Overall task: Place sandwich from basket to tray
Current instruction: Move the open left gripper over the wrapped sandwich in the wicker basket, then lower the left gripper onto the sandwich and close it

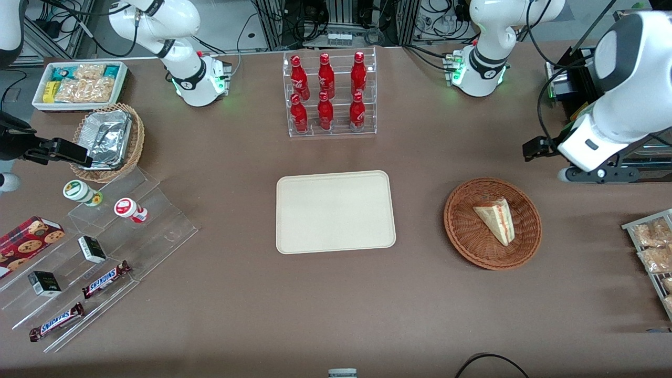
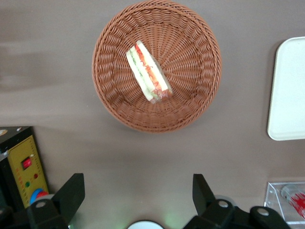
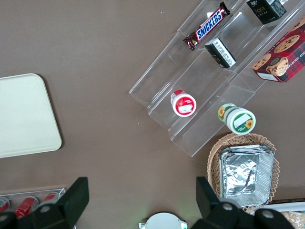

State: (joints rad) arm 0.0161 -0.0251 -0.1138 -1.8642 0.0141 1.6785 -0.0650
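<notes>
The sandwich [image 1: 496, 219] [image 2: 148, 72], a pale bread wedge with red, orange and green filling at its edge, lies in the reddish-brown wicker basket [image 1: 462, 236] [image 2: 190, 109]. The cream tray [image 1: 335, 211] [image 2: 288, 95] sits flat at the table's middle, beside the basket, with nothing on it. My gripper [image 1: 536, 148] [image 2: 137, 191] hangs high over bare table, farther from the front camera than the basket and apart from it. It is open wide, with nothing between its fingers.
A clear rack of red bottles [image 1: 329, 94] stands farther from the front camera than the tray. A black box with a yellow button panel [image 2: 24, 167] and a rack of snack packets [image 1: 653, 247] sit at the working arm's end. Acrylic steps with snacks [image 1: 105, 247] lie toward the parked arm's end.
</notes>
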